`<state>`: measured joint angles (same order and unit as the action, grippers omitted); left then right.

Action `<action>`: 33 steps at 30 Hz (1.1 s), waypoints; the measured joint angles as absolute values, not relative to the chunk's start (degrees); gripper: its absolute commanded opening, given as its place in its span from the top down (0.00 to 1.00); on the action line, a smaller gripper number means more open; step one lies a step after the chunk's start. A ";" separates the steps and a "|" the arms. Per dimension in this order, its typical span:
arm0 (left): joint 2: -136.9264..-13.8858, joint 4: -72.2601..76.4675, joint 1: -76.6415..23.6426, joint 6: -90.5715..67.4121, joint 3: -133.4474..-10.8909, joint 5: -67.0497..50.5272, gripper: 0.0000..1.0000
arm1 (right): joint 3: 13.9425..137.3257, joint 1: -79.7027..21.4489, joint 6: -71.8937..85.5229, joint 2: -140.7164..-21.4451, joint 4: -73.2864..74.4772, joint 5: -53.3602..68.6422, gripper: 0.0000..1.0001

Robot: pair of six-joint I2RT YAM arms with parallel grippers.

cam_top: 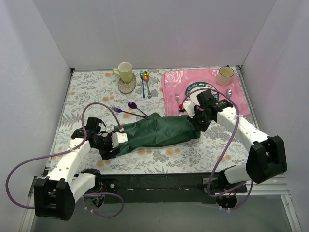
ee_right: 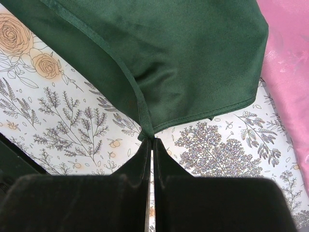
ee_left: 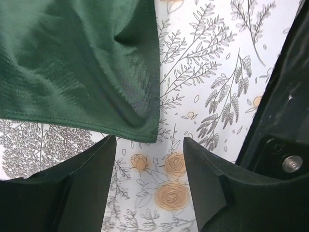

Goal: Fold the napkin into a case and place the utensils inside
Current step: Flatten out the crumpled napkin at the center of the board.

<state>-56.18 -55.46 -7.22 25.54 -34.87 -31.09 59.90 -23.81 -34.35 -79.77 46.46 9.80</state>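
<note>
Floral table (cam_top: 193, 154) carried a green napkin (cam_top: 154, 130), bunched mid-fold at its centre. Right gripper (ee_right: 152, 144) pinched its hem; left gripper (ee_left: 149, 159) gaped empty beside a corner, likely needing to grasp it next.

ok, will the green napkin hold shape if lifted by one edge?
Probably floppy: the napkin lies creased and bunched, so it should sag from the right gripper pinching its hem. Thin weave, likely light; its sheen suggests it slides easily.
</note>
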 measured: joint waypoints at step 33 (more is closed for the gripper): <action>-59.22 -47.51 -7.11 28.91 -31.59 -29.12 1.00 | 62.13 -23.77 -34.26 -80.18 46.37 7.77 0.99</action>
